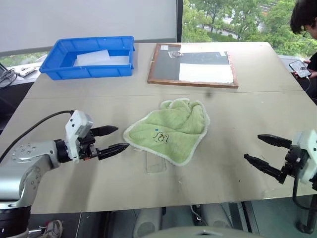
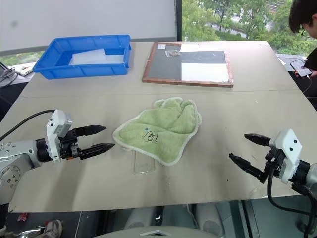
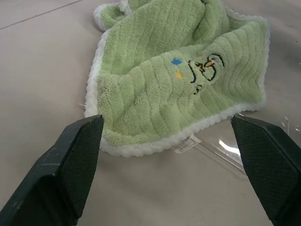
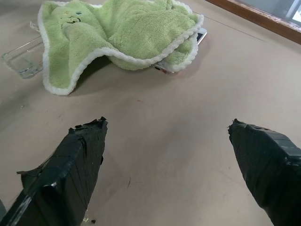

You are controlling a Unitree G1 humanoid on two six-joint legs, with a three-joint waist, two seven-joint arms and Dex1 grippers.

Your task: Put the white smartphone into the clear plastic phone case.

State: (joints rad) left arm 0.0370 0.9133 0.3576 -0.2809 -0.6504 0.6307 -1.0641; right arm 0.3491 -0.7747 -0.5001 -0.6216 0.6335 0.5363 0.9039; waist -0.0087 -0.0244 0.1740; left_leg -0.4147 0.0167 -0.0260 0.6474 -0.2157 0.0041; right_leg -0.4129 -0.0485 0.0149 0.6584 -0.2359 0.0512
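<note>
A green towel (image 1: 174, 126) lies crumpled in the middle of the table. The white smartphone is mostly hidden under it; one pale corner (image 4: 201, 34) peeks out at the towel's far side in the right wrist view. The clear plastic phone case (image 1: 154, 163) lies flat on the table, sticking out from under the towel's near edge, its far end covered. My left gripper (image 1: 123, 138) is open, hovering just left of the towel and pointing at it. My right gripper (image 1: 251, 147) is open with nothing between its fingers, well to the right of the towel near the table's front edge.
A blue bin (image 1: 59, 69) holding white translucent sheets (image 1: 94, 57) stands at the back left. A wood-framed dark board (image 1: 193, 64) lies at the back centre. A person at the far right corner holds a dark phone (image 1: 300, 68).
</note>
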